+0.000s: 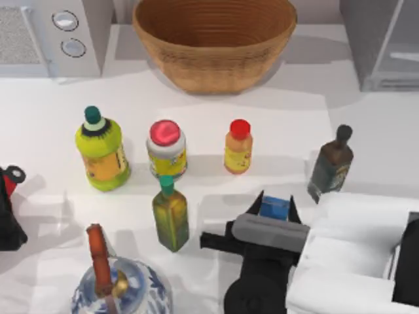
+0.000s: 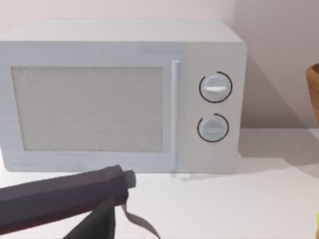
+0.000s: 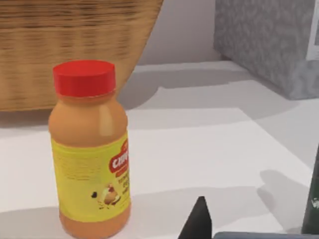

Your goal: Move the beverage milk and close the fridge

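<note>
The beverage milk point(image 1: 274, 208) shows its blue top at the front right of the table, between the two black fingers of my right gripper point(image 1: 275, 205). The fingers sit close against its sides, so the gripper looks shut on it. One black fingertip point(image 3: 199, 221) rises at the lower edge of the right wrist view. The grey fridge point(image 1: 383, 46) stands at the back right corner, with its pale door panel facing the table; its grey wall point(image 3: 264, 45) also shows in the right wrist view. My left gripper point(image 1: 8, 196) stays parked at the left edge.
An orange bottle with a red cap point(image 1: 238, 146) point(image 3: 91, 149) stands just beyond the milk, and a dark bottle point(image 1: 331, 165) to its right. A green oil bottle point(image 1: 170, 212), a red-lidded jar point(image 1: 166, 149), a yellow-green bottle point(image 1: 101, 152), a blue-white teapot point(image 1: 121, 288), a wicker basket point(image 1: 215, 39) and a white microwave point(image 1: 55, 33) point(image 2: 119, 94) are also there.
</note>
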{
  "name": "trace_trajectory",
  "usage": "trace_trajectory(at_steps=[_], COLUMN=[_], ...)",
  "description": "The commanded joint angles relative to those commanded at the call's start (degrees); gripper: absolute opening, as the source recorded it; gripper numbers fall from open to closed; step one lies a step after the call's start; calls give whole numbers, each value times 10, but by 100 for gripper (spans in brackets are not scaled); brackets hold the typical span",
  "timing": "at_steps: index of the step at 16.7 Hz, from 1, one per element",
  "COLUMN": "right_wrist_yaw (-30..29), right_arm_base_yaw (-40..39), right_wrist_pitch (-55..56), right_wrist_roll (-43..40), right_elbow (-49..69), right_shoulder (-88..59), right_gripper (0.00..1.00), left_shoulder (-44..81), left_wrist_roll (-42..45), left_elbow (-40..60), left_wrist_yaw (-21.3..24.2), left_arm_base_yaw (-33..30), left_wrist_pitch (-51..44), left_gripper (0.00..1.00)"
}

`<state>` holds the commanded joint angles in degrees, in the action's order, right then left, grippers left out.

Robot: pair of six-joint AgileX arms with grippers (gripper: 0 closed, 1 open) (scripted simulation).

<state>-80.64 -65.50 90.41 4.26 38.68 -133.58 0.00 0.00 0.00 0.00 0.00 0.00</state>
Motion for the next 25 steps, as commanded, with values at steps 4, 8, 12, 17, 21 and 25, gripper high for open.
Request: trace_trajectory(at_steps=[4, 8, 12, 17, 21, 25], right_wrist_yaw=[4, 3, 41, 219, 419, 606], right_arm_base_yaw=[-1, -1, 19, 101, 255, 460], right_wrist_pitch=[-44, -47, -36, -26, -74, -164], right_wrist_roll=[-2, -2, -2, 0, 4, -1], right_elbow=[5, 7, -4, -18, -60, -120], right_shoulder=[43, 45, 77, 198, 293, 370], right_gripper=[0, 0, 0, 0, 0, 0], left_shoulder=[0, 0, 0, 0, 0, 0], left_wrist_roll=[0, 0, 0, 0, 0, 0], left_elbow=[0, 0, 0, 0, 0, 0], left_wrist_yaw=[0, 0, 0, 0, 0, 0], left_arm_base_yaw=[0, 0, 0, 0, 0, 0], left_wrist_pitch=[0, 0, 0, 0, 0, 0], left_gripper=[100, 100, 100, 100, 100, 100])
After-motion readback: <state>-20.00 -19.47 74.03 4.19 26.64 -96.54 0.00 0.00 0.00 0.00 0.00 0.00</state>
